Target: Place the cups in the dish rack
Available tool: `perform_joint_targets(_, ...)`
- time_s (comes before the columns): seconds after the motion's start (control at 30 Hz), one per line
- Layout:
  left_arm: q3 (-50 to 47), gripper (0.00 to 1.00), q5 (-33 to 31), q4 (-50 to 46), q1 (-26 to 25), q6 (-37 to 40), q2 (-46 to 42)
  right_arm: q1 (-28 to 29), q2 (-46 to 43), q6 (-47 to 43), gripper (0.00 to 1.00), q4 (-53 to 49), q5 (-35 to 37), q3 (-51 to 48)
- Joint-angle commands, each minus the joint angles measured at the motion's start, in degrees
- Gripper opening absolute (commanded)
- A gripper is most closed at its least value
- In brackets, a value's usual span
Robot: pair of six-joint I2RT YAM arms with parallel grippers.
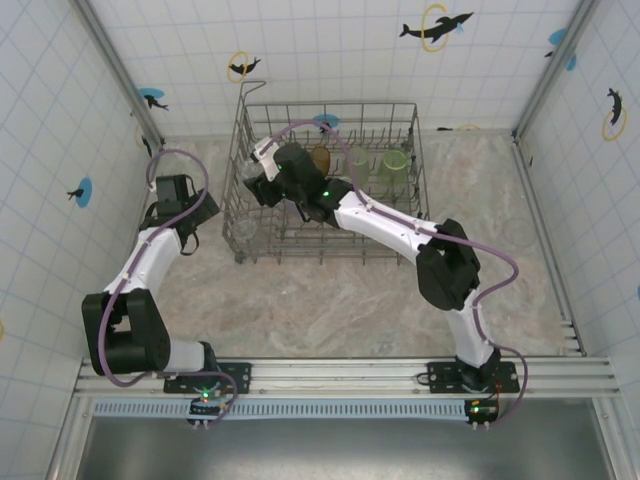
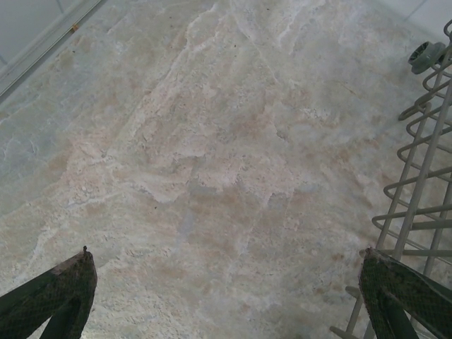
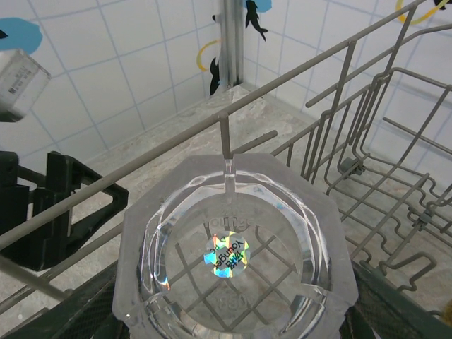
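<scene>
The grey wire dish rack (image 1: 340,105) stands at the back middle of the table. An amber cup (image 1: 320,158) and two pale green cups (image 1: 361,165) (image 1: 396,165) stand in its far row. My right gripper (image 1: 252,172) reaches into the rack's left part, shut on a clear cup (image 3: 233,233) that is upside down, base and shiny sticker facing the wrist camera, over a tine; the dark fingers (image 3: 395,307) flank it. Another clear cup (image 1: 243,232) seems to sit in the rack's near left corner. My left gripper (image 1: 178,192) (image 2: 226,282) hangs open over bare table, just left of the rack (image 2: 429,166).
Tiled walls with dolphin stickers close in the table on three sides. The left arm's dark gripper (image 3: 42,205) is just outside the rack's left wall. Marbled table lies bare in front of the rack; a clear cup stands on it to the rack's right.
</scene>
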Motion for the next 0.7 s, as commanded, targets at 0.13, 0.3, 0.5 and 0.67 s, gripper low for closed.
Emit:
perform_joint_targets(0.13, -0.13, 0.98, 2.32, 1.08, 0.11, -0.57, -1.10, 0.77, 3.98, -0.34, 0.52, -0.83, 0.10, 6.66)
perform_joint_targets(0.3, 0.02, 0.98, 2.36, 0.87, 0.14, -0.55, -1.15, 0.79, 5.48, 0.35, 0.52, -2.14, 1.79, 7.94)
perform_joint_targets(0.5, -0.16, 0.98, 3.81, 0.98, 0.07, -1.11, -1.06, 0.79, 6.11, 0.43, 0.52, -3.03, 3.03, 8.01)
perform_joint_targets(0.67, 0.07, 0.98, 4.53, 0.75, 0.12, -1.07, -0.84, 0.78, 7.10, 1.01, 0.52, -3.13, 2.85, 8.28)
